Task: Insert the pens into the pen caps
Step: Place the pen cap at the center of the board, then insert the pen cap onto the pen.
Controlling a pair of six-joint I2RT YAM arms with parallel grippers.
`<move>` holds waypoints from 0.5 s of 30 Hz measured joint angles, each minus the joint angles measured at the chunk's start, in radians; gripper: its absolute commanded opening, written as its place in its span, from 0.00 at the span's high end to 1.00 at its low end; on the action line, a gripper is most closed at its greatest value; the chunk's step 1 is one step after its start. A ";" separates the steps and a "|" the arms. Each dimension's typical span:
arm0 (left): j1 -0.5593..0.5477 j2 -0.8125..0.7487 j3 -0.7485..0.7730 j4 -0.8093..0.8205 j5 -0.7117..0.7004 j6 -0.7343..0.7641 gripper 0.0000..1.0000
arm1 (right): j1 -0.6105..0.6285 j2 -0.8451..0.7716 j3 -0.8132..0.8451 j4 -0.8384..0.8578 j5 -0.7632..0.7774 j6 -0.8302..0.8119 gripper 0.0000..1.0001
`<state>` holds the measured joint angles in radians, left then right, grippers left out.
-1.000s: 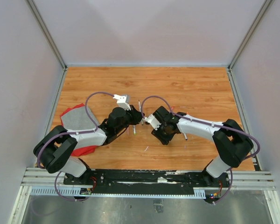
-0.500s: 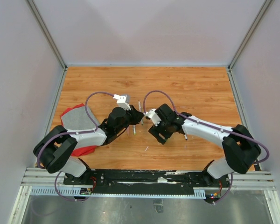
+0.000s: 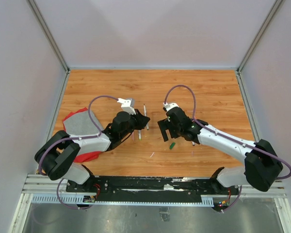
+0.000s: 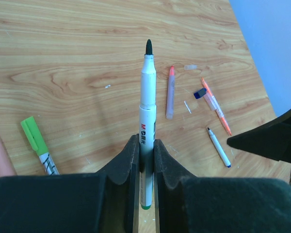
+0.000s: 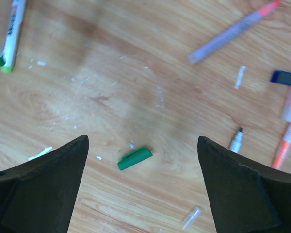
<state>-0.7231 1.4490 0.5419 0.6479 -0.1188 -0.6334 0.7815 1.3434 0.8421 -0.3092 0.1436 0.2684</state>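
Note:
My left gripper [image 4: 145, 145] is shut on a white pen [image 4: 146, 104] with a dark green tip, which points away from the wrist. In the top view the left gripper [image 3: 141, 122] sits left of centre. The right gripper [image 5: 143, 141] is open wide, hovering over a green pen cap [image 5: 135, 158] that lies on its side on the wood. From above, the green cap [image 3: 172, 144] lies just in front of the right gripper [image 3: 165, 131]. Nothing is between the right fingers.
Loose on the table are a pen with a light-green cap [image 4: 36, 143], a purple-grey pen [image 4: 170, 92], an orange pen [image 4: 216, 106], a blue cap [image 4: 200, 93], a thin white pen [image 4: 218, 147] and a clear cap [image 5: 191, 217]. A red and grey cloth [image 3: 80, 126] lies at left.
The right gripper has opened wide and swung back and to the right, away from the left gripper's pen. A green cap now lies on the table under it. The left arm has stayed put.

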 measured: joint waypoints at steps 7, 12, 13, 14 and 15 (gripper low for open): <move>0.000 0.000 0.000 0.000 0.000 0.000 1.00 | 0.000 -0.105 -0.011 -0.017 0.174 0.188 0.02; 0.000 0.000 0.000 0.000 0.000 0.000 1.00 | -0.033 -0.166 -0.040 -0.018 0.204 0.278 0.02; 0.000 0.000 0.000 0.000 0.000 0.000 0.99 | -0.045 -0.172 -0.045 -0.018 0.203 0.289 0.02; 0.000 0.000 0.000 0.000 0.001 0.000 1.00 | -0.061 -0.178 -0.052 -0.017 0.198 0.301 0.02; 0.000 0.000 0.000 0.000 0.001 0.000 1.00 | -0.070 -0.185 -0.059 -0.018 0.197 0.307 0.02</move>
<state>-0.7231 1.4490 0.5419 0.6479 -0.1181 -0.6334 0.7116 1.1587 0.7830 -0.3267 0.3405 0.5755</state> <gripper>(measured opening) 0.142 0.984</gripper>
